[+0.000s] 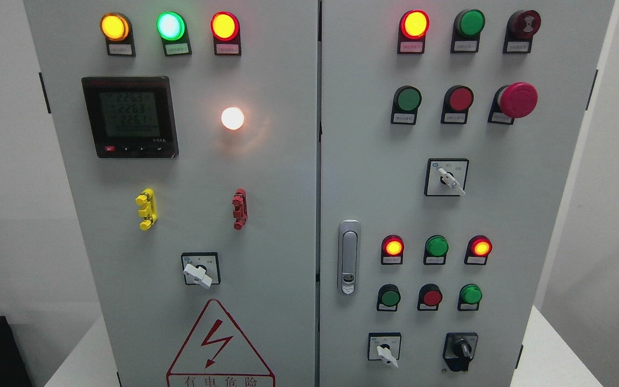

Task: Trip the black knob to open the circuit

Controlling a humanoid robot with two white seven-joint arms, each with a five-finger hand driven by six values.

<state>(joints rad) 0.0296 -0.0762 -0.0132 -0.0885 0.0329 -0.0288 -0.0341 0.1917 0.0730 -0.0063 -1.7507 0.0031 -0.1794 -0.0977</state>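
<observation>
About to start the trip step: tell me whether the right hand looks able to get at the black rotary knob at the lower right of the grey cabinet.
Probably yes: the black rotary knob sits exposed on the grey cabinet door with nothing in front. Neither hand is in view, so actual reach can't be confirmed.

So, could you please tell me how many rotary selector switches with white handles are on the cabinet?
3: left door low, right door middle, right door bottom. None seem hidden.
</observation>
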